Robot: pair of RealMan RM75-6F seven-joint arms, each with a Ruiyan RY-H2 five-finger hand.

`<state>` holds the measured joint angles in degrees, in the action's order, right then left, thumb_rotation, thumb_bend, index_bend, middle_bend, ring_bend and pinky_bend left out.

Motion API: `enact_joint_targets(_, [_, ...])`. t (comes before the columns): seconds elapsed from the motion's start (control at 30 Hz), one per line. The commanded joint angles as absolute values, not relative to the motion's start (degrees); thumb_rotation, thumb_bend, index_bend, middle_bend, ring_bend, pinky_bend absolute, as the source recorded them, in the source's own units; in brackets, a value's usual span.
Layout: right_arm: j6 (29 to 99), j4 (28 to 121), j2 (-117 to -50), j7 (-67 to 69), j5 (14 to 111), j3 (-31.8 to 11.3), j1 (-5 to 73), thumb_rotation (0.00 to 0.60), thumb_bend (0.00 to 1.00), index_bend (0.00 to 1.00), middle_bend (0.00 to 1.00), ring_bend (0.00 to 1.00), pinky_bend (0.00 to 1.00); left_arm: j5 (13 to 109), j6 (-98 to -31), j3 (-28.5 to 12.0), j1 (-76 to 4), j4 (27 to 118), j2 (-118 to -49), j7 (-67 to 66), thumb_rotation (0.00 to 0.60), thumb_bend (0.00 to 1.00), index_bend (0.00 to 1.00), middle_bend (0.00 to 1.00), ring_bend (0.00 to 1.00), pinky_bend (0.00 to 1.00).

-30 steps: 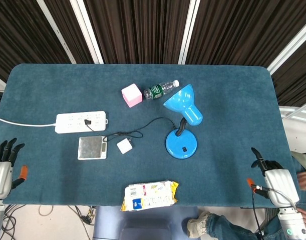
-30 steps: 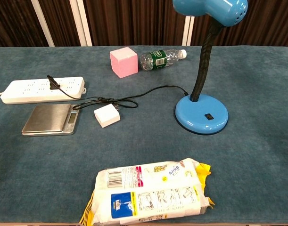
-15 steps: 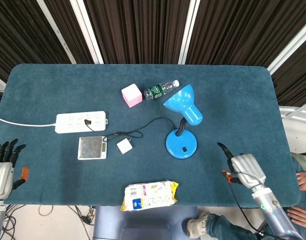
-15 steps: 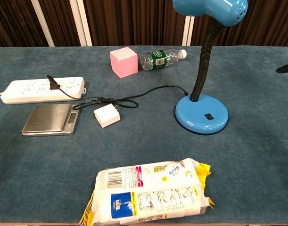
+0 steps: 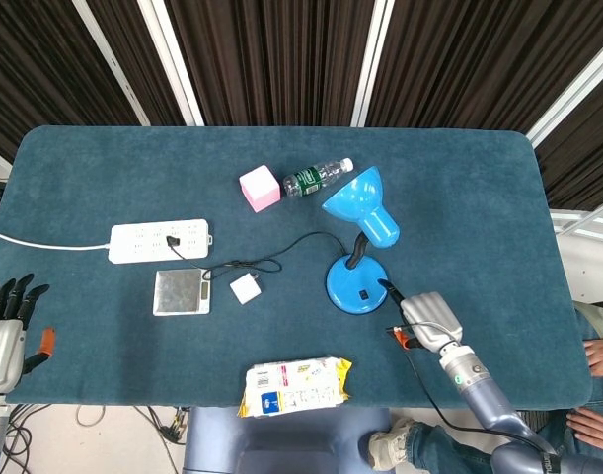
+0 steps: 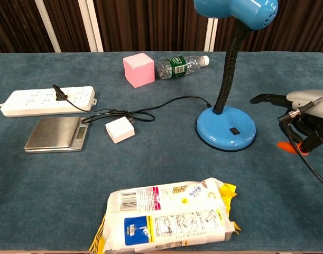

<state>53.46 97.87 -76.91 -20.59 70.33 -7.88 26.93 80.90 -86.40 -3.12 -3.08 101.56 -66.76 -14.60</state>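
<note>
Your right hand (image 5: 426, 318) has come in from the table's right edge since the earlier frames and now hovers just beside the base of the blue desk lamp (image 5: 357, 284), on its right side; in the chest view the same hand (image 6: 304, 114) shows with one finger stretched toward the lamp and the rest curled under, holding nothing and touching nothing. Your left hand (image 5: 5, 326) has not moved: it sits over the table's left end (image 5: 15, 257), fingers held straight up close together, empty.

You look to be in the approach step, closing on the lamp. Its base stands upright near the middle of the table, the small black switch (image 6: 234, 130) facing you on the front of the base. By my judgement the next move calls for bringing that pointed finger left and down onto the switch without nudging the base or catching the black cord (image 5: 311, 242) that trails off to the white power strip.

Writing is scarce: the wipes packet (image 6: 169, 215) at the near edge carries a barcode and coloured print too small to read, and the green label on the water bottle (image 6: 181, 65) is illegible.
</note>
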Motion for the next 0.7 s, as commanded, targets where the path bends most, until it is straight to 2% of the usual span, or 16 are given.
enact_joint_targets(0.03, [53.3, 97.3, -77.8, -21.2, 69.6, -7.5, 27.4, 0.6, 0.43, 0.09, 0.76, 0.76, 0.79, 80.9, -86.4, -3.1, -3.1, 101.6, -66.7, -14.6, 0.6, 0.47, 0.17, 0.04, 0.0, 0.0])
enact_joint_targets(0.23, [53.3, 96.1, -79.1, -22.1, 68.9, -6.8, 28.0, 0.6, 0.43, 0.12, 0.76, 0.76, 0.82, 81.2, -86.3, -2.9, -3.1, 101.6, -66.8, -14.8, 0.6, 0.47, 0.17, 0.04, 0.0, 0.0])
enact_joint_targets(0.7, [52.4, 93.6, -82.6, -23.1, 66.6, -6.2, 30.2, 0.6, 0.43, 0.13, 0.76, 0.76, 0.89, 81.1, -86.3, -2.9, -3.2, 101.5, -66.8, -14.8, 0.6, 0.47, 0.17, 0.04, 0.0, 0.0])
